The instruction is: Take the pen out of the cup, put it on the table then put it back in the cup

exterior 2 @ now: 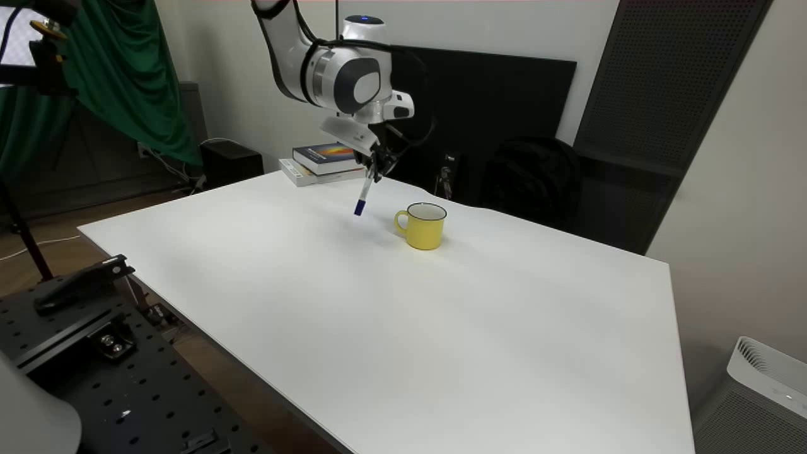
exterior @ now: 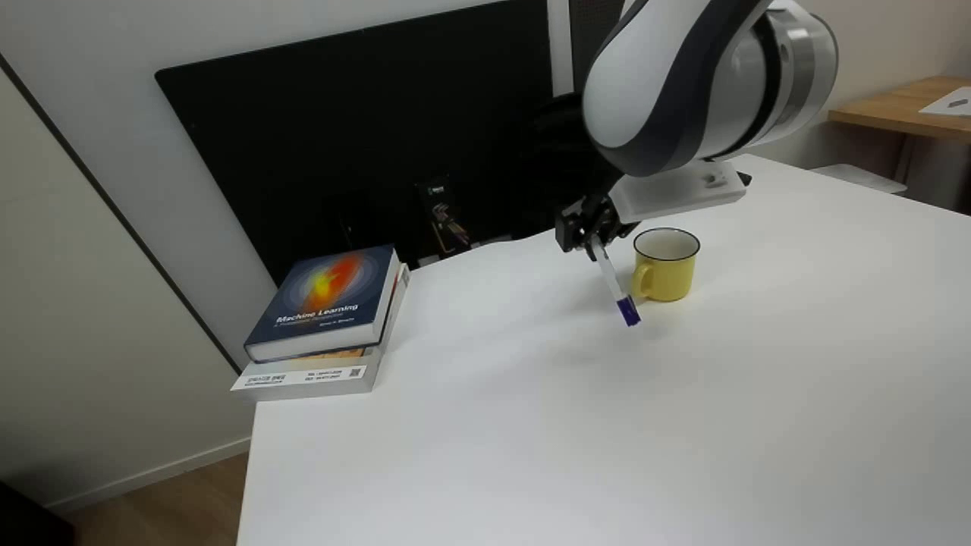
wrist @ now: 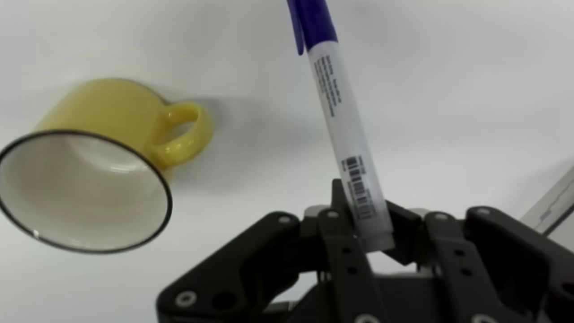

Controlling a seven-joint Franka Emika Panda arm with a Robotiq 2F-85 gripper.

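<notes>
Right now, the black claw [wrist: 371, 223] is pinched tight on a thin white pen [wrist: 346, 128] with a purple cap. It has the pen by the plain end, and the cap points down at a slant. The pen is outside the round, shiny yellow mug [exterior 2: 424, 231], near its handle, and seems to hang above the big, flat white desk [exterior 2: 454, 353]. The mug stands up straight, near the edge that faces the flat black panel [exterior: 364, 129]. A thick blue book [exterior: 322, 303] lies on a white book [exterior: 303, 381] at the corner where that edge ends. I can't tell if the next stop is the desk or the mug. If it is the desk, I think the cap will bump first, and that could twist the pen, because the claw only holds one end. If the claw lets go too high, the pen may bounce, roll to that edge and fall off, though the clip on the cap might stop it. If it is the mug, the slanted pen could catch on the black rim and tip the mug or push it toward the edge. The claw should go up first, then over, or it might knock the handle, which sticks out toward the pen.
</notes>
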